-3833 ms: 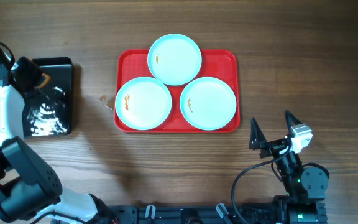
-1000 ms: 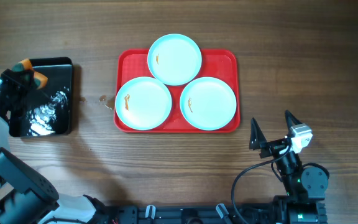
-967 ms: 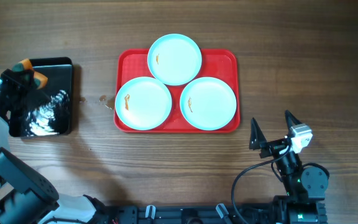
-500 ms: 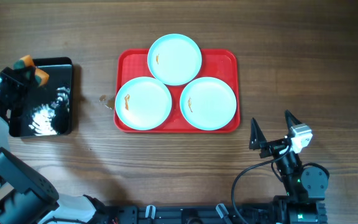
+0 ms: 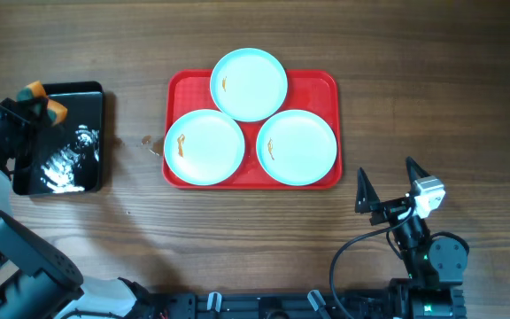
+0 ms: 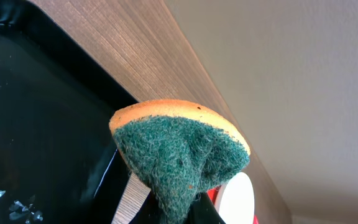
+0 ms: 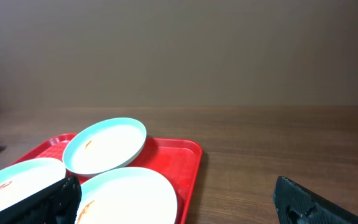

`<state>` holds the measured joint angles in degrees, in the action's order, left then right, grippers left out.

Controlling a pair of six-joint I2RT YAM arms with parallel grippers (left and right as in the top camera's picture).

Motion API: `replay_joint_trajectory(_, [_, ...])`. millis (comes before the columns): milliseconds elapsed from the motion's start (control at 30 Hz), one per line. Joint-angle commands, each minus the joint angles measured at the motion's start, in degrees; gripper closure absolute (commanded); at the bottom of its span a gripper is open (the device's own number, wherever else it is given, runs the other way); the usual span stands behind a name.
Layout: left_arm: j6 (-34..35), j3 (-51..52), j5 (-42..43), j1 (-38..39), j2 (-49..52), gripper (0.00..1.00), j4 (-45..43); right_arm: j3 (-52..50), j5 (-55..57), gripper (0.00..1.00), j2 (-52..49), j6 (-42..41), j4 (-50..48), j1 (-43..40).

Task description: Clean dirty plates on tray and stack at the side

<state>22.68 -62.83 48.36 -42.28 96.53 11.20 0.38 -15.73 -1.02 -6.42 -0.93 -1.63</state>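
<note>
Three pale turquoise plates lie on the red tray (image 5: 326, 85): one at the back (image 5: 249, 84), one front left (image 5: 204, 146), one front right (image 5: 297, 146). Each has a small orange-brown smear near its left side. My left gripper (image 5: 35, 105) is shut on an orange sponge (image 6: 179, 149) with a green scouring face, held over the far left corner of the black tray (image 5: 73, 146). My right gripper (image 5: 386, 173) stands open, empty, in front of the red tray's right corner. The right wrist view shows the plates (image 7: 104, 146) at its left.
The glossy black tray (image 6: 36, 124) looks wet and shimmering inside. A few small specks (image 5: 146, 142) lie on the wood between the two trays. Bare wooden table (image 5: 432, 97) stretches to the right of the red tray.
My left gripper has risen slightly and tilted over the black tray with the sponge in it. The right arm and the plates have not moved.
</note>
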Motion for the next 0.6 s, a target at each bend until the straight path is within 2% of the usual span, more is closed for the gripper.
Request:
replay_joint_trajectory(0, [0.2,0.2,1.5,-0.3,0.3,0.96,0.2,-0.1,0.7,0.0,-0.2,-0.7,-0.3,-0.2])
replay_joint_trajectory(567, [0.1,0.2,1.1,-0.3,0.3,0.96,0.2,-0.1,0.8,0.0,-0.2,-0.7,-0.3,-0.2])
